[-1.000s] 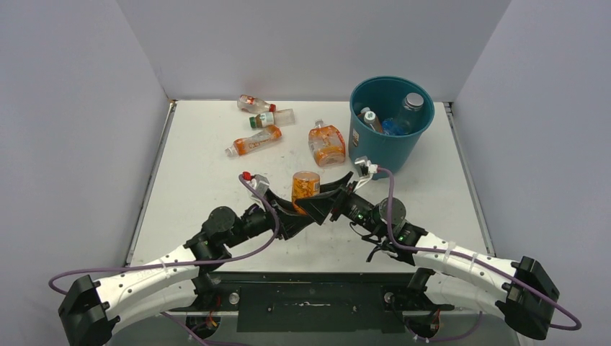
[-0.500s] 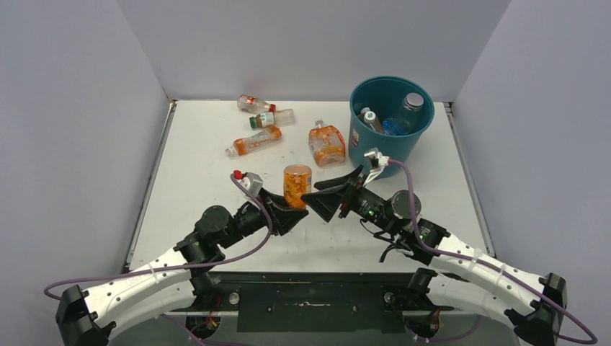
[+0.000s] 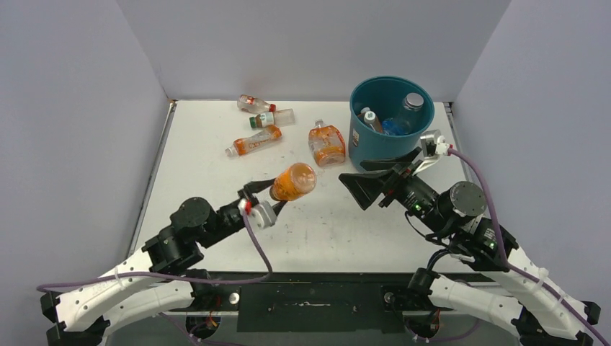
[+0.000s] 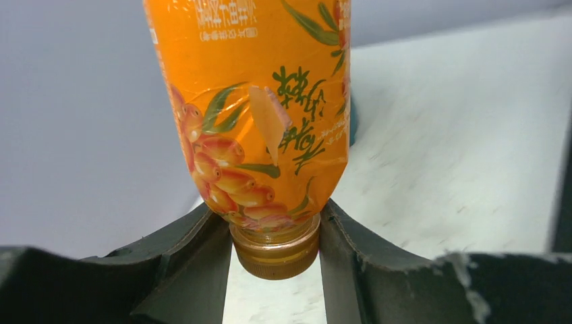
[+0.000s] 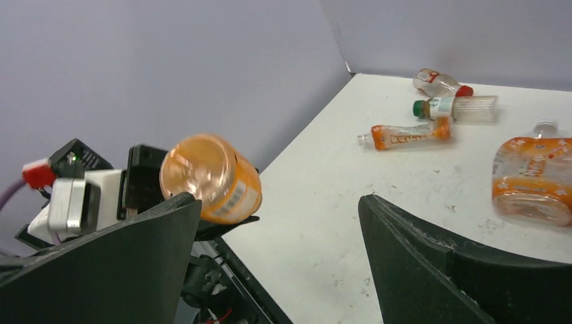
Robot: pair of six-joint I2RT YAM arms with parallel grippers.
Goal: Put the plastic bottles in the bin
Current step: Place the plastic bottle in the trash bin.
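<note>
1. The left wrist view cuts off the base of the orange-labelled bottle (image 4: 256,101); I see a glossy wrinkled label and an amber cap.
2. My left jaws clamp its neck, holding it above the white surface (image 3: 209,166).
3. My right jaws gape wide, empty.
4. The smooth teal bin (image 3: 382,143) half hides the bottles (image 3: 412,101) inside.

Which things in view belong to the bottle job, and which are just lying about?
Job: orange-capped bottle in left claw; red-capped bottle, green-capped bottle, flattened orange-label bottle, squat orange bottle on table; teal bin holding bottles.
Lying about: no stray items, only purple cables.
</note>
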